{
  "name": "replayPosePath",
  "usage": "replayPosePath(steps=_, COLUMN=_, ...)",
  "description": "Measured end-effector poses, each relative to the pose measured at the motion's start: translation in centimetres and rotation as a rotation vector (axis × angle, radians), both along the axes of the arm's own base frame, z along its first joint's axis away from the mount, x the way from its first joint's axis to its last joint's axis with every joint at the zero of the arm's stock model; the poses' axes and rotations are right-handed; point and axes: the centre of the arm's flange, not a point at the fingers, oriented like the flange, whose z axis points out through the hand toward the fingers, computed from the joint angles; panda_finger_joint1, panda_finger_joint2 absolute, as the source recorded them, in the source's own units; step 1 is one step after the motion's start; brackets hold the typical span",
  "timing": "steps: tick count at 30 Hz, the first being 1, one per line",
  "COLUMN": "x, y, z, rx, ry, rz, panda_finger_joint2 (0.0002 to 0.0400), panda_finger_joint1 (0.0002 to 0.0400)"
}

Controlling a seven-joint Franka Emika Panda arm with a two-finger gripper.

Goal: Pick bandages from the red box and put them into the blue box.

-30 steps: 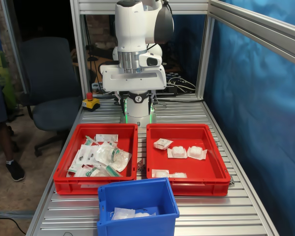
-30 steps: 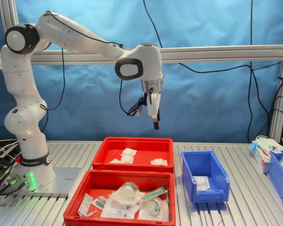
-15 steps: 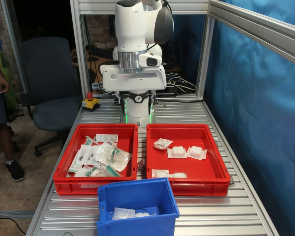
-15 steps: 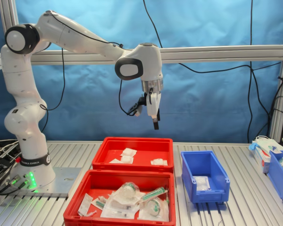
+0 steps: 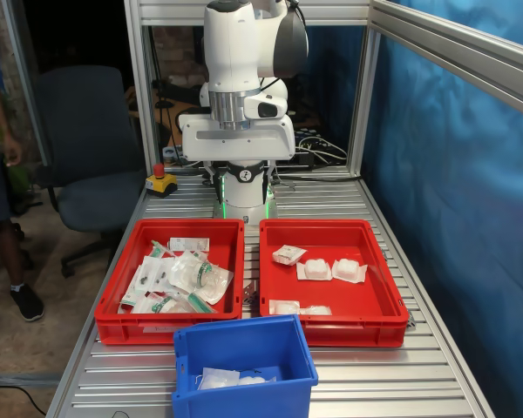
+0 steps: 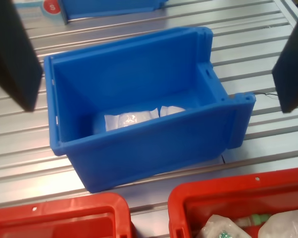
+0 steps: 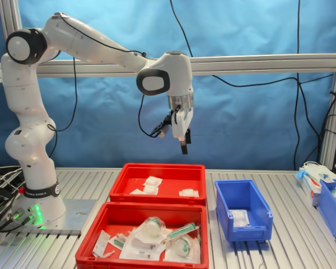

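Note:
The blue box (image 5: 244, 402) (image 7: 243, 231) stands in front of two red trays, with wrapped white bandages (image 5: 231, 378) (image 6: 134, 118) (image 7: 239, 217) on its floor. More bandages (image 5: 314, 270) (image 7: 152, 181) lie in the red box (image 5: 331, 292) (image 7: 157, 166), which is on the first exterior view's right and is the far tray in the second exterior view. My gripper (image 7: 183, 147) (image 6: 156, 104) hangs high above the trays, open, with nothing between its dark fingers (image 6: 17, 59). In the wrist view the blue box lies below it. In the first exterior view the gripper is in sight.
The other red tray (image 5: 126, 287) (image 7: 89, 244) holds syringes and mixed packets. A second blue bin (image 7: 331, 204) and a carton (image 7: 311, 179) sit at the second exterior view's far right. An emergency stop button (image 5: 161, 180), an office chair (image 5: 91, 148) and a person (image 5: 0, 174) are near the robot base.
The gripper has stayed in place, but its cable loop has swung. The person at the first exterior view's left has moved.

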Motion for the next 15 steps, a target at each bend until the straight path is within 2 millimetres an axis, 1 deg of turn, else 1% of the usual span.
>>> replayPosePath(steps=15, x=0.00, y=0.00, z=0.00, rx=0.018, ry=0.004, rz=-0.152, panda_finger_joint2=0.0400, panda_finger_joint1=0.0400)
